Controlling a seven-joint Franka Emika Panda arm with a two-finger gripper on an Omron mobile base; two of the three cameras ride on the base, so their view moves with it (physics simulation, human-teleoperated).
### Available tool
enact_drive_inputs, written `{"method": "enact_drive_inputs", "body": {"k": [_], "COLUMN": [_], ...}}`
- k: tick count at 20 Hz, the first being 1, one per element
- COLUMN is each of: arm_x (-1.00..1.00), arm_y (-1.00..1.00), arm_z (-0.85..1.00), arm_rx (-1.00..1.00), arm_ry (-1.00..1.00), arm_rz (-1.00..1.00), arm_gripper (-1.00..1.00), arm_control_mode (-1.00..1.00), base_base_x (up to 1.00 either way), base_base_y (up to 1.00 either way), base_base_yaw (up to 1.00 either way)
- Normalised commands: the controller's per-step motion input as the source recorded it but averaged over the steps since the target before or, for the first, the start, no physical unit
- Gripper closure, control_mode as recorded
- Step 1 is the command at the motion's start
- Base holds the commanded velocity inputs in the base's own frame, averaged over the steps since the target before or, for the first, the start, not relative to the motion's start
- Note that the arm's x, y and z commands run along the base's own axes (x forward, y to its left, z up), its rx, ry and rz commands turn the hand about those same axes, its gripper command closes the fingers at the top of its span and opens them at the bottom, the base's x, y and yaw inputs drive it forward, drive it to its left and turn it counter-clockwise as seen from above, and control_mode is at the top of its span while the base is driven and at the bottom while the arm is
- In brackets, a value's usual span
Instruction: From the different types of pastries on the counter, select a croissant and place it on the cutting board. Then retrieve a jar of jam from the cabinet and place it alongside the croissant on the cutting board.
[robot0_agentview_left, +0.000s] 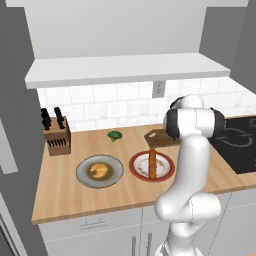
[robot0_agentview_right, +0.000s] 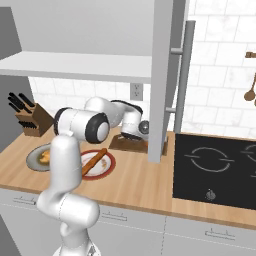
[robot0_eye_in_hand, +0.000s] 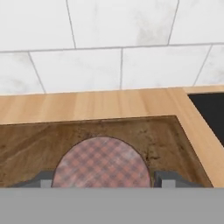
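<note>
Round plaid-topped jar of jam (robot0_eye_in_hand: 102, 162), seemingly pincer-held, over grainy cutting board (robot0_eye_in_hand: 166, 135).

Lighting is bright, even and diffuse, with no visible source. The shelf (robot0_agentview_left: 125, 70) casts no visible shadow onto the tiled wall (robot0_agentview_left: 100, 105). No glare is present. All three pictures are slightly soft, with coarse, low-resolution rendering.
</note>
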Motion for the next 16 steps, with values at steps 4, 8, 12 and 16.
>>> {"method": "enact_drive_inputs", "body": {"k": [4,8,12,16], "arm_x": [0.0,0.0,0.1,0.19], "arm_y": [0.0,0.0,0.01,0.0], "arm_z": [0.43,0.2,0.62,0.82], "arm_rx": [0.04,0.01,0.01,0.03], "arm_ry": [0.02,0.11,0.11,0.12], "arm_rz": [0.0,0.0,0.0,0.0], "arm_gripper": [-1.0,-1.0,-1.0,-1.0], "arm_control_mode": [-1.0,-1.0,-1.0,-1.0], "base_base_x": [0.0,0.0,0.0,0.0], "base_base_y": [0.0,0.0,0.0,0.0], "base_base_yaw": [0.0,0.0,0.0,0.0]}}
